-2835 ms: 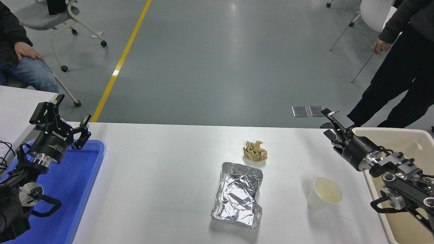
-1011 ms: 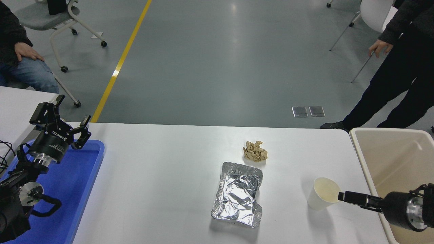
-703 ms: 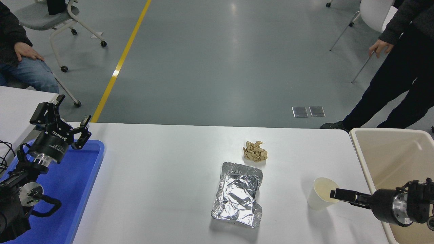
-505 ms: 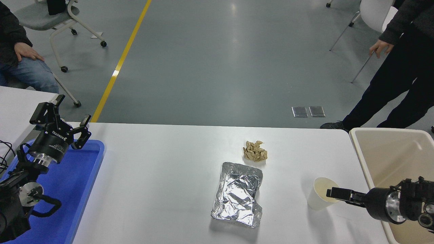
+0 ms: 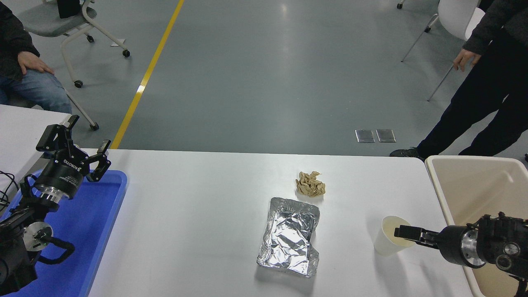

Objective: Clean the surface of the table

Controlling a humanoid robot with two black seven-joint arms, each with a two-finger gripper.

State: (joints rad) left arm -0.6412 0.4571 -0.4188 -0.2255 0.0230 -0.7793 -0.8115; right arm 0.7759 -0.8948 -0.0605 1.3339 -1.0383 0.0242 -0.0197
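Observation:
The white table surface (image 5: 198, 206) holds a crumpled brown paper ball (image 5: 310, 184), a crushed foil tray (image 5: 291, 235) and a white paper cup (image 5: 387, 243) standing upright at the right. My right gripper (image 5: 400, 232) comes in low from the right edge, seen edge-on, with its tip at the cup's mouth by the near rim. Whether it grips the cup does not show. My left gripper (image 5: 82, 138) is open and empty, parked above the blue tray at the lower left.
A blue tray (image 5: 95, 214) lies at the table's left end and a beige bin (image 5: 474, 185) at its right end. A person sits at the top left (image 5: 24, 62) and another stands at the top right (image 5: 491, 82). Chairs stand on the floor beyond.
My right arm has swung down from beside the bin's far corner to table height and slid left, its tip reaching the cup's mouth. The left arm has not moved.

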